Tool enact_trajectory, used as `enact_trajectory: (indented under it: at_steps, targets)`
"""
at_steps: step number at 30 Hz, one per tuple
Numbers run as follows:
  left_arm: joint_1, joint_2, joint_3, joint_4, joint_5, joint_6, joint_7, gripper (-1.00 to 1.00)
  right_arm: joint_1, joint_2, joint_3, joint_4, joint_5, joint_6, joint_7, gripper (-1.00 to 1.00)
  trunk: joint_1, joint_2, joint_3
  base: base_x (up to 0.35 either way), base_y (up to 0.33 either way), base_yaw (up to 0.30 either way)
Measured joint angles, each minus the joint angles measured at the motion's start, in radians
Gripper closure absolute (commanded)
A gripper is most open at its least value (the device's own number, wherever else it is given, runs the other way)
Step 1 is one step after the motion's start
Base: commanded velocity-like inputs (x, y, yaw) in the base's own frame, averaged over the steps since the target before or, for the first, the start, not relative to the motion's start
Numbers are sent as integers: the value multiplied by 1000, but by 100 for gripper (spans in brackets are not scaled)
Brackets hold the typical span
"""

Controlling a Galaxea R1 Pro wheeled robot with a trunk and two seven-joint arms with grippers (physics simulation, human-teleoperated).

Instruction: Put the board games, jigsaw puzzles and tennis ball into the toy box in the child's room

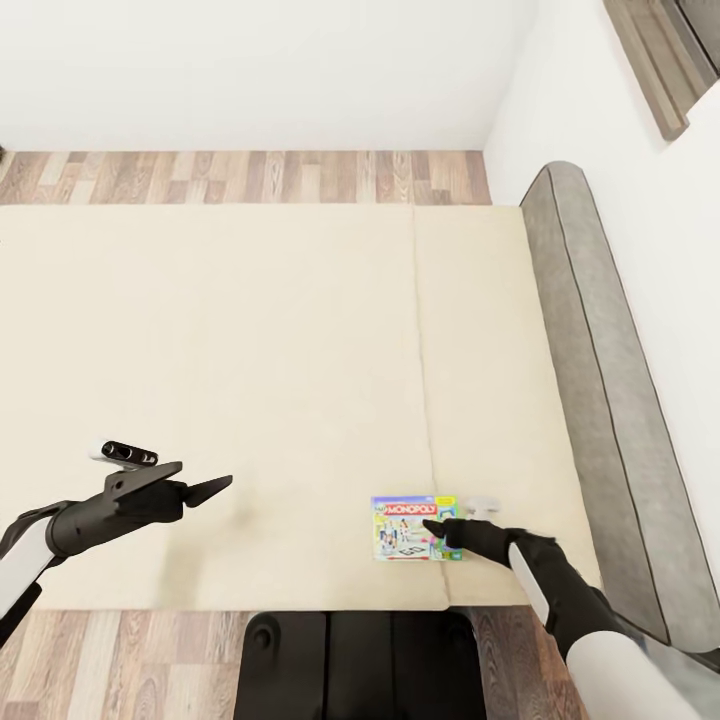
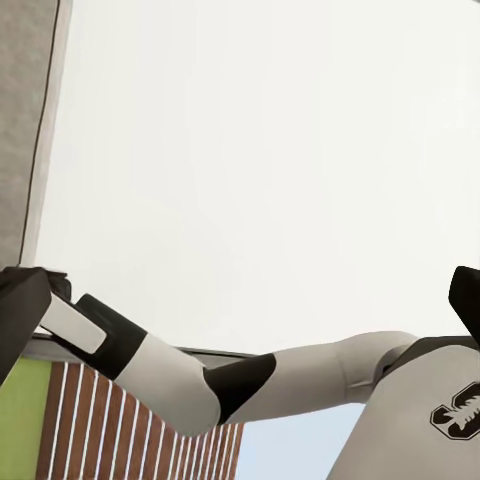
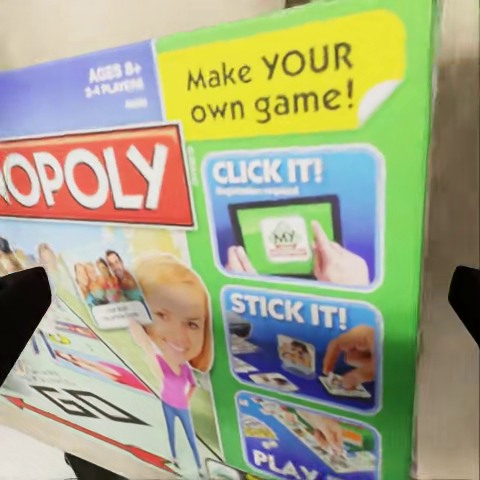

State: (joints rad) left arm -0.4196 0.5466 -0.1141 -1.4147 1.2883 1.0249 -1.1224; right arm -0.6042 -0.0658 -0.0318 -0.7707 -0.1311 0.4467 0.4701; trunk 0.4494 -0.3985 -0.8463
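The Monopoly board game (image 1: 415,527) lies flat on the cream bed (image 1: 250,380) near its front edge, beside a seam in the cover; the right gripper (image 1: 432,528) sits over the box's right part, fingers spread, box face close in its wrist view (image 3: 230,260); nothing else lies around the box; the grey headboard (image 1: 610,400) runs along the right; the left gripper (image 1: 215,487) hovers well apart, fingers spread wide in its wrist view.

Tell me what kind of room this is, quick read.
Likely a bedroom. A wide cream bed with a grey padded headboard sits against a white wall on wood plank flooring. A Monopoly board game lies on the bed under the right gripper, which suggests a child's room.
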Motion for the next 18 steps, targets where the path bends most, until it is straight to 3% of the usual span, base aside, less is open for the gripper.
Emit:
enact_trajectory:
  at_steps: [13,14,18]
  targets:
    - [0,0,0,0,0,0,0,-100,0,3,0,0,-77,4,-1,-100,0,0,21,0,0,0]
    - [0,0,0,0,0,0,0,-100,0,3,0,0,-102,4,-1,-100,0,0,23,0,0,0]
    - [0,0,0,0,0,0,0,-100,0,3,0,0,-103,4,-1,-100,0,0,29,0,0,0]
